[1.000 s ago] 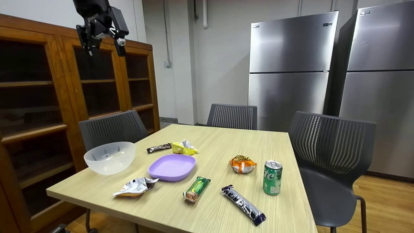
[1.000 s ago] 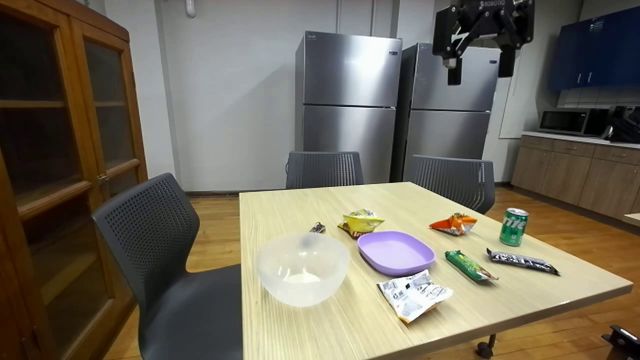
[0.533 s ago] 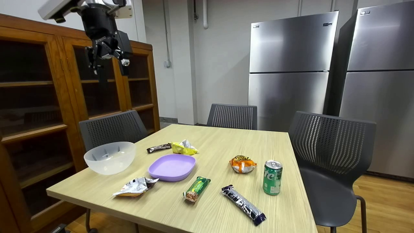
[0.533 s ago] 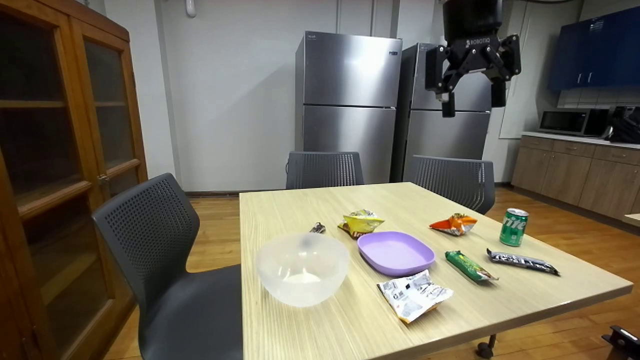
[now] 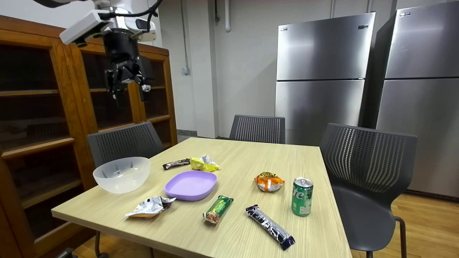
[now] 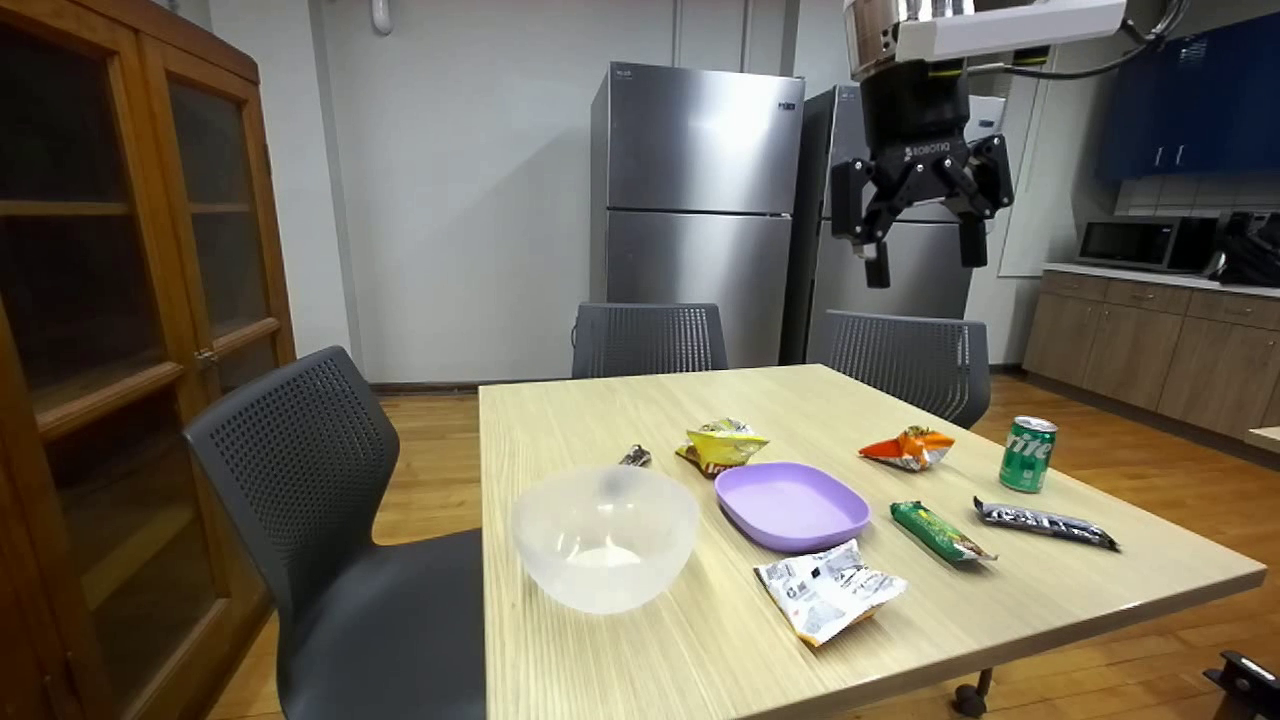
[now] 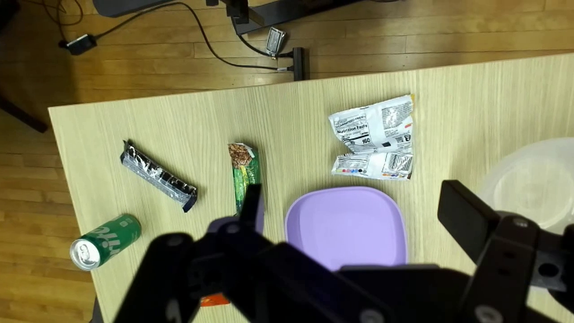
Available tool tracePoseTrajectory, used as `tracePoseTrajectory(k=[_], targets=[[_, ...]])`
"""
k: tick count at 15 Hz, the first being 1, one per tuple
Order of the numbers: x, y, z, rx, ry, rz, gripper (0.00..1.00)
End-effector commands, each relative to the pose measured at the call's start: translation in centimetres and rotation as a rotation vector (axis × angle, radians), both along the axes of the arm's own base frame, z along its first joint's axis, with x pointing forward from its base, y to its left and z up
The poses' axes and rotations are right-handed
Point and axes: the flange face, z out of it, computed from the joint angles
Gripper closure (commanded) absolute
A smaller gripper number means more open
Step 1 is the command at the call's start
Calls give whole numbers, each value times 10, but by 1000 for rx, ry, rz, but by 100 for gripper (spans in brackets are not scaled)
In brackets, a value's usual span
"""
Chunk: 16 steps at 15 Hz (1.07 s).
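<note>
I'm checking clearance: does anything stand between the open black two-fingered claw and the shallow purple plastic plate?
Nothing visible does. The claw hangs in mid-air, and in the wrist view only its own parts hide some of the plate. The crumpled white snack wrapper lies beside the plate, not across it.

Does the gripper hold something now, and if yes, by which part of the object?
Nothing is held. The gripper is open in the air, and the purple plate that shows between its fingers in the wrist view rests on the table.

Hand (image 6: 925, 262) lower than before – nearer the table (image 6: 570, 415), more arm (image 6: 1020, 30) showing
</note>
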Motion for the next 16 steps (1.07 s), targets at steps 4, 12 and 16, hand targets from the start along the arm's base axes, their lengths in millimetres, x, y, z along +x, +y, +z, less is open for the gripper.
tracePoseTrajectory(k=[4, 12, 16], targets=[[1, -2, -3, 1, 8, -4, 0], [14, -7, -15, -12, 9, 38, 0], [39, -5, -53, -32, 29, 248, 0]])
